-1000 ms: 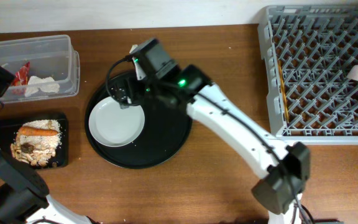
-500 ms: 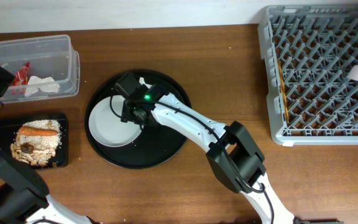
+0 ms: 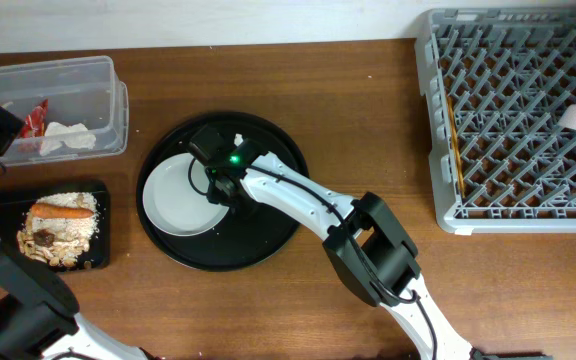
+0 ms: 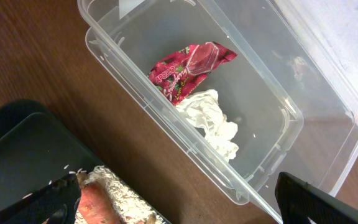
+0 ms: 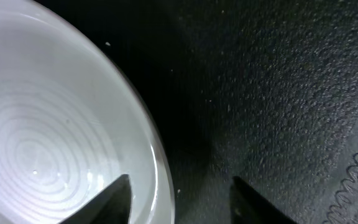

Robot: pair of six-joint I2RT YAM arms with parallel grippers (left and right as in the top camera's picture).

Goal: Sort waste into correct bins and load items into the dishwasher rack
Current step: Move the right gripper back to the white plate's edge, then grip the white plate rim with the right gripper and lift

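Far left, the left gripper point(image 4: 178, 186) is hovering over the clear tub point(image 3: 108, 75), jaws spread wide. At centre, the right gripper point(image 5: 179, 186), the nearer arm, is straddling the right rim of the white plate point(image 3: 173, 200) on the round black tray point(image 3: 268, 240). Its jaws are half-spread, one finger inside, one outside, not visibly pinching. A second ago it was above the tray's far edge, jaws wider. The dishwasher rack point(image 3: 518, 120) is waiting far right.

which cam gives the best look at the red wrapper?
Left wrist: the red wrapper lies close up in the clear tub, print visible, against the crumpled tissue. Overhead shows it only as a small red patch near the tub's middle. Right wrist doesn't show it.
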